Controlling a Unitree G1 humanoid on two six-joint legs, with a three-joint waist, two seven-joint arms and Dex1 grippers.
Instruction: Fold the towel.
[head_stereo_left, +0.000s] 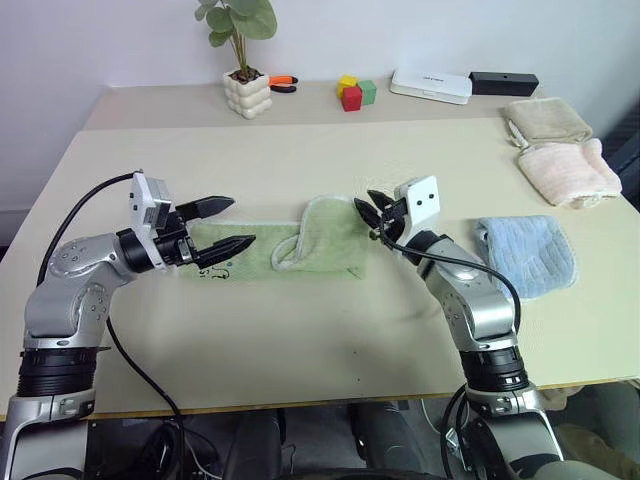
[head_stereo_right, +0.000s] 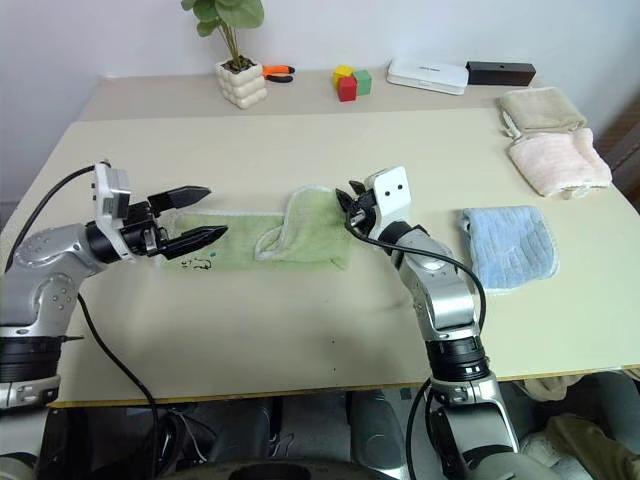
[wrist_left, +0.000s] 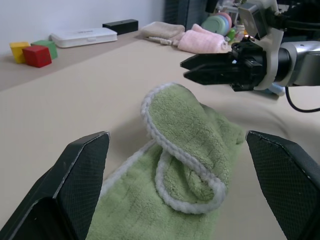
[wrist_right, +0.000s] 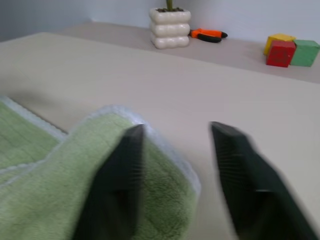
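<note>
While towel (head_stereo_left: 300, 250) lies half-folded, embroidered mark (head_stereo_left: 218, 270) (head views)

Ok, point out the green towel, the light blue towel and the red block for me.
green towel (head_stereo_left: 330, 235), left eye view, on the folded-over flap.
light blue towel (head_stereo_left: 528, 254), left eye view, on the middle of its top surface.
red block (head_stereo_left: 352, 98), left eye view, on its front face.

Four towels (head_stereo_left: 322, 243), three blocks (head_stereo_left: 352, 93), one plant (head_stereo_left: 240, 45)
</note>
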